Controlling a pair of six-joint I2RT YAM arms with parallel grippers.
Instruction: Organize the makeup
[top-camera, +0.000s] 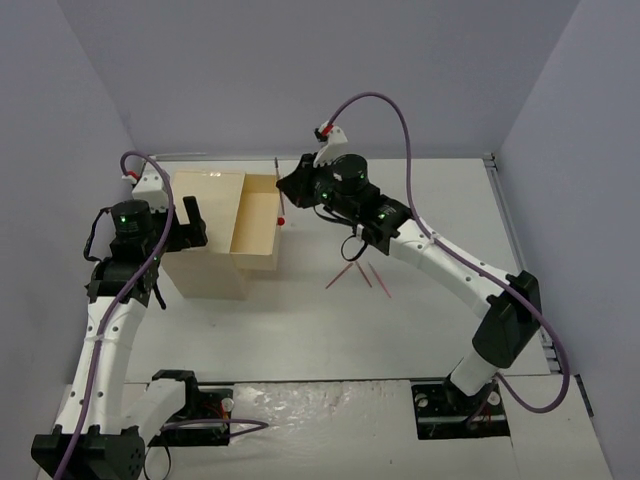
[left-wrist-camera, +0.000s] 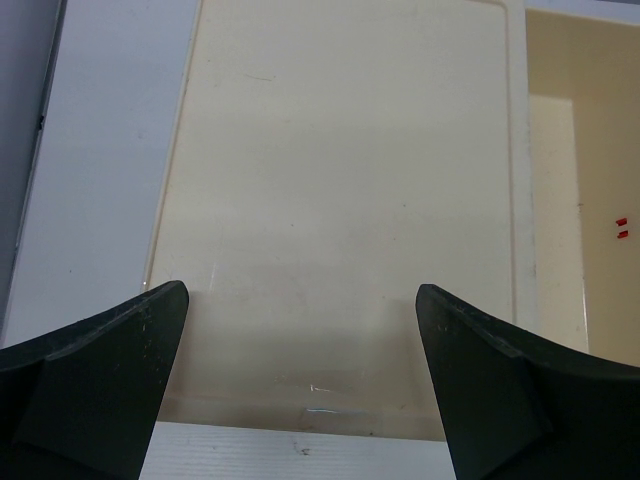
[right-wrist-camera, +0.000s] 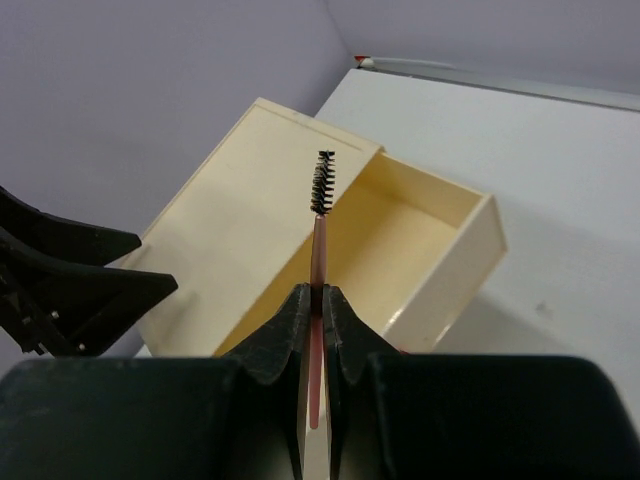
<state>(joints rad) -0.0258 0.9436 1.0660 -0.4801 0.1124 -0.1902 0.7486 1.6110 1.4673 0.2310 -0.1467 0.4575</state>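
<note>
My right gripper (right-wrist-camera: 316, 300) is shut on a thin pink wand (right-wrist-camera: 318, 250) with a black brush tip. It holds the wand above the open drawer (right-wrist-camera: 440, 215) of the cream box (right-wrist-camera: 230, 230). In the top view this gripper (top-camera: 290, 186) is at the drawer's far right corner. Three thin reddish-pink pencils (top-camera: 358, 275) lie on the table to the right of the box. My left gripper (left-wrist-camera: 300, 330) is open and empty over the box's flat top (left-wrist-camera: 340, 150); in the top view it (top-camera: 190, 222) is at the box's left side. The palettes, compacts and card are out of view.
The box (top-camera: 205, 235) stands left of centre with its drawer (top-camera: 258, 225) pulled out to the right. A red knob (top-camera: 282, 218) shows on the drawer front. Grey walls enclose the white table (top-camera: 440, 200) on three sides.
</note>
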